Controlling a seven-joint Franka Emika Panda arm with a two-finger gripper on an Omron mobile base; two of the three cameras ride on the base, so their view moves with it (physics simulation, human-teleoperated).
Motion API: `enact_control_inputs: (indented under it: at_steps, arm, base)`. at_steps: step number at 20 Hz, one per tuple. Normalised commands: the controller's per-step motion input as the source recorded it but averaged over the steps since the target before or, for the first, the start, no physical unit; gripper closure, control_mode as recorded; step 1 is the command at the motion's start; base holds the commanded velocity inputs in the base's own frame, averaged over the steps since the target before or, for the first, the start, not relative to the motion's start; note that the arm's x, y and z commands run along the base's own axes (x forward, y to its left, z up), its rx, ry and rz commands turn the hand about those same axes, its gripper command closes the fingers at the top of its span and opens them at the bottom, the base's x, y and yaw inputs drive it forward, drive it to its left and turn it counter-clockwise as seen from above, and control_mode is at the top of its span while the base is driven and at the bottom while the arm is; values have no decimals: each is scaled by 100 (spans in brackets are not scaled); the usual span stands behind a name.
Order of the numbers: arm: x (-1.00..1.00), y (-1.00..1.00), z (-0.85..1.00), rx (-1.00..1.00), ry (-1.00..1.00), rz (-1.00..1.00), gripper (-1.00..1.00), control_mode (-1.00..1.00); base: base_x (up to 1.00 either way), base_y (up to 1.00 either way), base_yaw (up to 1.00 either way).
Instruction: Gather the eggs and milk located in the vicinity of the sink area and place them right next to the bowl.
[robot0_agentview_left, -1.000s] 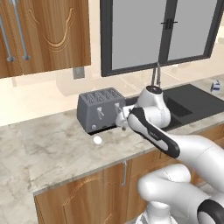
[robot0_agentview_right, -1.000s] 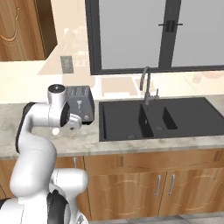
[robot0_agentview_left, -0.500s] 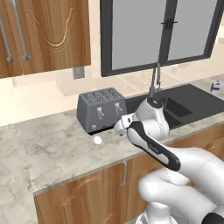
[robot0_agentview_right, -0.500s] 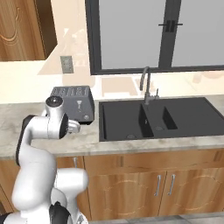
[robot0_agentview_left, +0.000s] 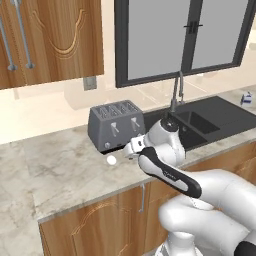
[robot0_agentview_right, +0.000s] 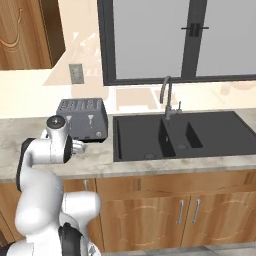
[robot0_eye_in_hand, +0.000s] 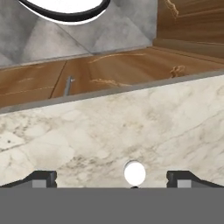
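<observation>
One egg (robot0_agentview_left: 111, 160), small and white, lies on the marble counter just in front of the toaster. My gripper (robot0_agentview_left: 128, 151) hangs low right beside it, open and holding nothing. In the hand view the egg (robot0_eye_in_hand: 134, 172) sits between my two dark fingertips (robot0_eye_in_hand: 43, 178), a little nearer one of them, with the gripper (robot0_eye_in_hand: 113, 179) spread wide around it. The milk (robot0_agentview_left: 246, 98), a small white carton with blue marks, stands far right behind the sink (robot0_agentview_left: 200, 120). The bowl is out of view. From the right base view, my gripper (robot0_agentview_right: 80, 146) is seen just in front of the toaster.
A grey four-slot toaster (robot0_agentview_left: 115, 125) stands close behind the egg. The dark sink (robot0_agentview_right: 175, 132) with its thin faucet (robot0_agentview_right: 167, 97) lies to the right. The counter's front edge (robot0_eye_in_hand: 109, 94) runs near the egg, with wooden cabinet doors below.
The arm has bent lower and the hand has come down toward the counter beside the egg. The jaws have stayed open.
</observation>
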Motion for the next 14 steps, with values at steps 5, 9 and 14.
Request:
enact_control_inputs:
  at_steps: [5, 9, 14]
  arm:
    - [19, 14, -1, 0, 0, 4, -100, -100]
    - [23, 9, 0, 0, 0, 4, -100, -100]
    - [13, 14, 0, 0, 0, 4, -100, -100]
  base:
    - [0, 0, 0]
    - [0, 0, 0]
    - [0, 0, 0]
